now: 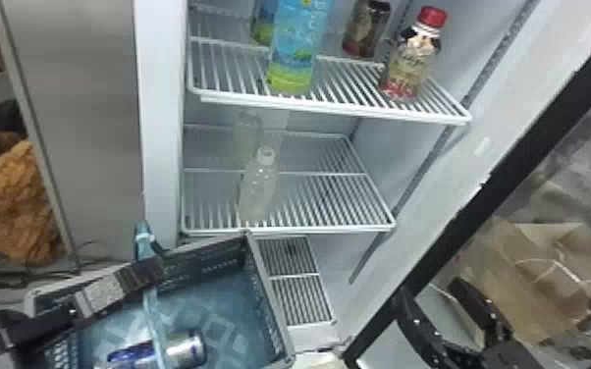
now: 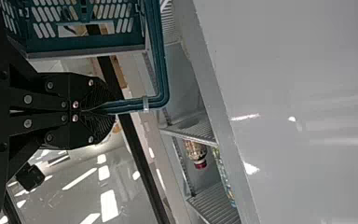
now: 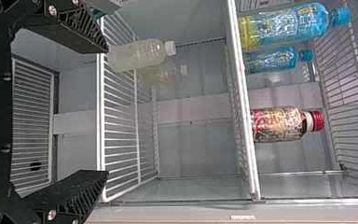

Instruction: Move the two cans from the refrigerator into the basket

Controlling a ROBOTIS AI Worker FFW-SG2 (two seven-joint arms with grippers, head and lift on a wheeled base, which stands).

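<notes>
1 or 2 silver-and-blue metal cans (image 1: 185,348) lie in the teal plastic basket (image 1: 260,294), apart from its fridge-side edge; the slim blue-green handle (image 2: 162,70) crosses in front, so we can't count surely. We have the left gripper (image 2: 93,110) clamped on that handle, the right gripper (image 3: 107,111) spread and empty before the white wire shelf (image 1: 348,228). Loading looks nearly finished: we should confirm the count, then back the right gripper clear.

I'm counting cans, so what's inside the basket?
Blue and silver can surfaces show in the basket, either side of its handle, which hides the middle: one can or two, unclear.
</notes>
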